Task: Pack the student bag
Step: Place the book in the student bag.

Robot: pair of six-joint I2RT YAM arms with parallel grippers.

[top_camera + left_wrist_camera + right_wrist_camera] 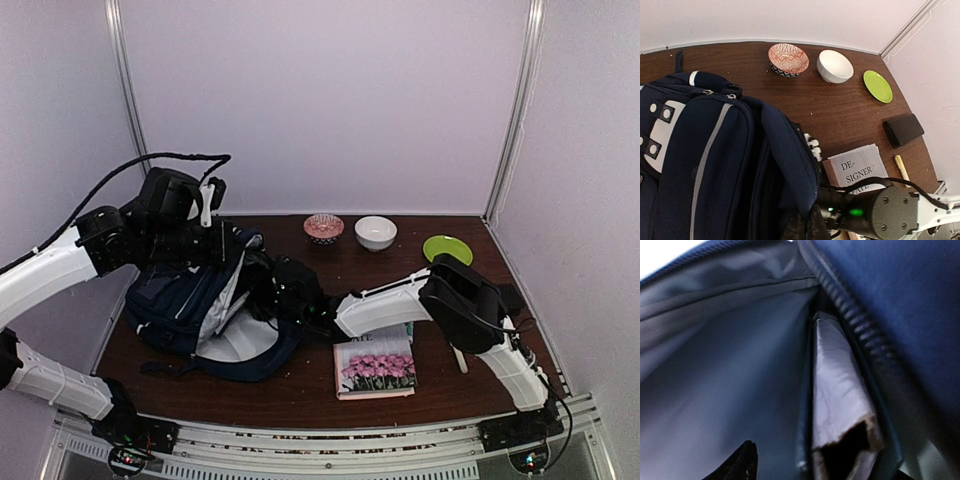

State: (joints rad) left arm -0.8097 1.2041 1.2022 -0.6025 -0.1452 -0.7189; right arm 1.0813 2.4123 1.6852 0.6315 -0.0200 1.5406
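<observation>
Gaping rightward: student bag (175, 300), top far

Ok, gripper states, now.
Left gripper: shut, apparently pinching the student bag by its top edge.
Right gripper: inside the bag, jaws apart, holding nothing.

Top view over table (300, 392), left wrist above student bag (715, 165), right wrist inside

Table (290, 395) under backpack (190, 300), book (376, 370), green plate (447, 248)
</observation>
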